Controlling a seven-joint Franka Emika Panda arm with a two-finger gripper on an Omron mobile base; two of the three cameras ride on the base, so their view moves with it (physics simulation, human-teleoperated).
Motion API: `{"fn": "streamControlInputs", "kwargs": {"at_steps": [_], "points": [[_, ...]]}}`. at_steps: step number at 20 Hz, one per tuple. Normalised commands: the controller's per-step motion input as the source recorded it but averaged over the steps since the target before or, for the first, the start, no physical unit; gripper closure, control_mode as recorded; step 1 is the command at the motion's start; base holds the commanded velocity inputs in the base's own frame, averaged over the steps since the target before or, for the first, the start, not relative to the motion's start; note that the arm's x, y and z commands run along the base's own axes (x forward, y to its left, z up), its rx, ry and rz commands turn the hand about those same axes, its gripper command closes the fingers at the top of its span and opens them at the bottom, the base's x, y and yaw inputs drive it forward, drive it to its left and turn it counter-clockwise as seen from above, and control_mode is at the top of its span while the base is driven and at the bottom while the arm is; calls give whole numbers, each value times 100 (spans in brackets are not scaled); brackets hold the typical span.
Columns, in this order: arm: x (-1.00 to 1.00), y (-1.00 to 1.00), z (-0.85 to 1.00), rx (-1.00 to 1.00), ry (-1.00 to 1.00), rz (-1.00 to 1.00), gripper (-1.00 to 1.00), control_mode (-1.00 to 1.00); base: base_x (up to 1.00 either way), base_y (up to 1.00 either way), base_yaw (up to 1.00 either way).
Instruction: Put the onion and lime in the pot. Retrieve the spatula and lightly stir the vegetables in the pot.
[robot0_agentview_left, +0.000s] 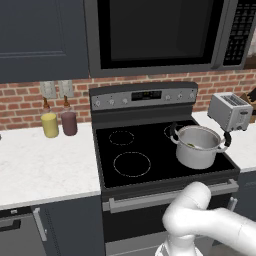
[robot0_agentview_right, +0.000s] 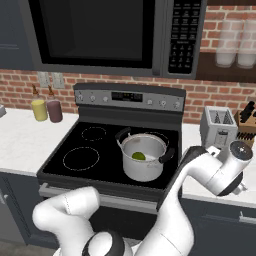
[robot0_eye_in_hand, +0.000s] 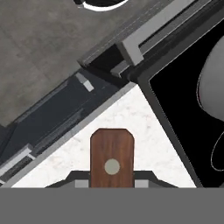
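- Looking over the stove (robot0_agentview_left: 150, 150), I see the pot (robot0_agentview_left: 197, 146) on its front right burner, the lime (robot0_agentview_right: 138, 156) inside.
- My hand hangs above the counter (robot0_eye_in_hand: 127, 122) right of the stove, a brown wooden handle (robot0_eye_in_hand: 112, 157), perhaps the spatula's, at the gripper.
- Fingertips hidden; I cannot tell the gripper's state.

Stovetop (robot0_agentview_left: 150, 150): left burners bare and open. Pot (robot0_agentview_left: 198, 146) occupies right front burner. Toaster (robot0_agentview_left: 230, 111) stands near on right counter (robot0_agentview_right: 200, 190). Microwave (robot0_agentview_left: 160, 35) overhangs above. Left counter (robot0_agentview_left: 45, 165): broad open surface; two bottles (robot0_agentview_left: 59, 121) at wall.
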Motion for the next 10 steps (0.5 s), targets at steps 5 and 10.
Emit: {"fn": "streamControlInputs", "kwargs": {"at_steps": [5,10], "points": [[-61,64,99,25,-2,0,100,-100,0,0,0],[-36,43,100,42,14,0,100,-100,0,0,0]]}}
